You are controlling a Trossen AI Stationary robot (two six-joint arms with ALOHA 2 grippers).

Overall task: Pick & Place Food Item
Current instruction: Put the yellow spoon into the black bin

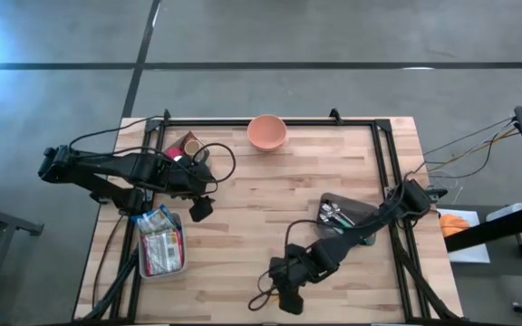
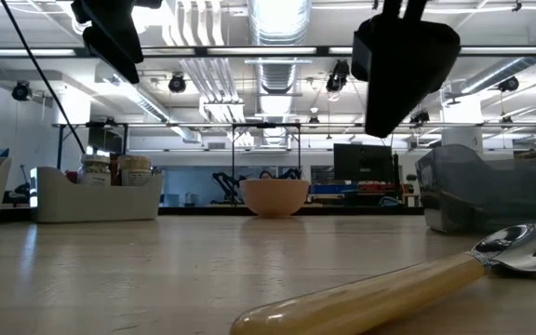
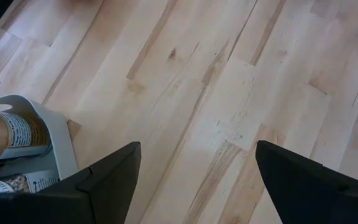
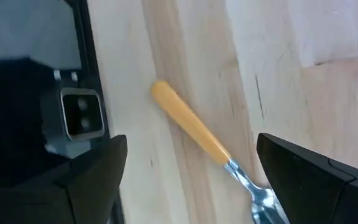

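With both grippers' 2 fingers wide apart and empty, the right gripper should dip down to the yellow-handled utensil on the table (just below it), while the left gripper waits.

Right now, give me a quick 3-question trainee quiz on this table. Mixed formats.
1. True or false: both the left claw and the right claw are open and hold nothing.
2. Which item lies on the table under the right claw?
A. yellow-handled utensil
B. pink bowl
C. grey bin of food packages
3. Fill in: the pink bowl sits near the table's ___ edge in the high view, between the two arms' sides.

Key: 1 true; 2 A; 3 top
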